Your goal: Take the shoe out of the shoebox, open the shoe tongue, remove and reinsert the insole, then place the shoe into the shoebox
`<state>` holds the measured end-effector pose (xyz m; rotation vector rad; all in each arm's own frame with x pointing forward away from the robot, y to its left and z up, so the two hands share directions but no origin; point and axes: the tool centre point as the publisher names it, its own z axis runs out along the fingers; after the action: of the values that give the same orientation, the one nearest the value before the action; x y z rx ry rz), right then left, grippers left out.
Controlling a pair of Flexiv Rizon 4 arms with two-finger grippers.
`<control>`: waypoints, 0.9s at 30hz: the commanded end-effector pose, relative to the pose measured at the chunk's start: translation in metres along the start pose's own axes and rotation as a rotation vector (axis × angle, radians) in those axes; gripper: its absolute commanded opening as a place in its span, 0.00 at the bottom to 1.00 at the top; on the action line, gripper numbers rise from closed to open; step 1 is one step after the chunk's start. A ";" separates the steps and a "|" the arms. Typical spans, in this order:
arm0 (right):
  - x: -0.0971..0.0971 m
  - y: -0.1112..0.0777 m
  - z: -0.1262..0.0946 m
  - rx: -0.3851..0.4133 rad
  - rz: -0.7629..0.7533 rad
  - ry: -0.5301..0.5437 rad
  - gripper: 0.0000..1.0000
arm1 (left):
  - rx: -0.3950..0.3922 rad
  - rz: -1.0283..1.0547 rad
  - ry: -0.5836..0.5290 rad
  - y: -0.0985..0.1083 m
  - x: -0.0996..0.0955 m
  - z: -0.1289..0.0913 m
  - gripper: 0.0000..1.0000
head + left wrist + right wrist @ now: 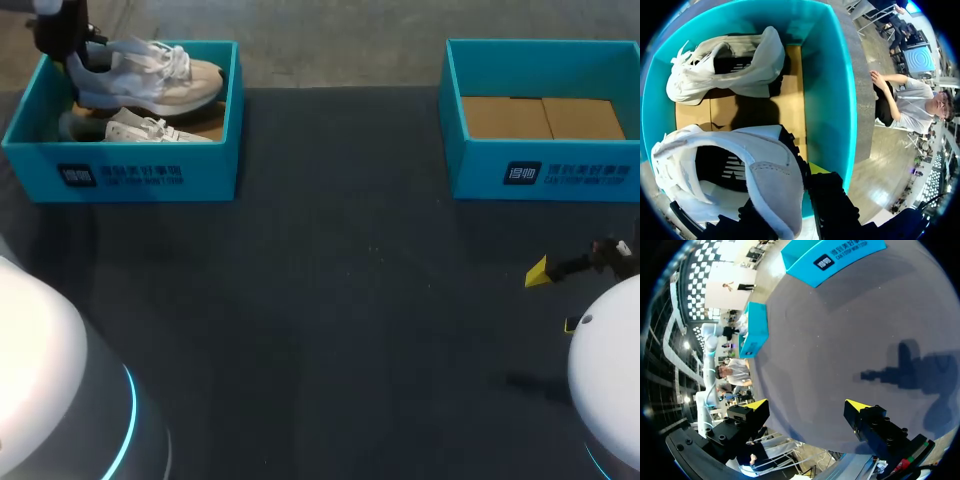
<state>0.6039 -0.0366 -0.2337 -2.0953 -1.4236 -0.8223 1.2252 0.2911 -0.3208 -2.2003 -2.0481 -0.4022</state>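
Observation:
My left gripper [78, 48] is shut on the heel of a white shoe [150, 74], which hangs tilted over the left teal shoebox [130, 178]. In the left wrist view the held shoe [735, 170] has its heel pinched between the black fingers of that gripper [790, 202], toe pointing away, over the box floor. A second white shoe [152, 130] [725, 65] lies inside the box, also seen ahead of the gripper. My right gripper [553, 298] hovers open and empty at the table's right side, its yellow tips wide apart over bare table [807, 405].
A second teal shoebox [545, 170] stands at the back right with only a brown cardboard floor inside. Dark table [340, 300] stretches between the two boxes. The right wrist view shows both boxes far ahead, the left box [754, 330] and the right box [835, 257].

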 end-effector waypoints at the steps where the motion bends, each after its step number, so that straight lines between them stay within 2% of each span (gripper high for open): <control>1: 0.000 -0.011 -0.007 -0.016 0.001 -0.001 1.00 | 0.007 -0.001 0.006 0.005 -0.004 0.004 0.00; 11: 0.000 -0.011 -0.007 -0.016 0.001 -0.001 1.00 | 0.018 -0.002 0.024 0.004 -0.010 0.014 0.00; 27: 0.000 -0.011 -0.007 -0.016 0.001 -0.001 1.00 | 0.058 -0.012 0.037 -0.002 -0.006 0.031 0.00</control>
<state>0.6039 -0.0366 -0.2337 -2.0953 -1.4236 -0.8223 1.2189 0.2926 -0.3483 -2.1385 -2.0350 -0.3861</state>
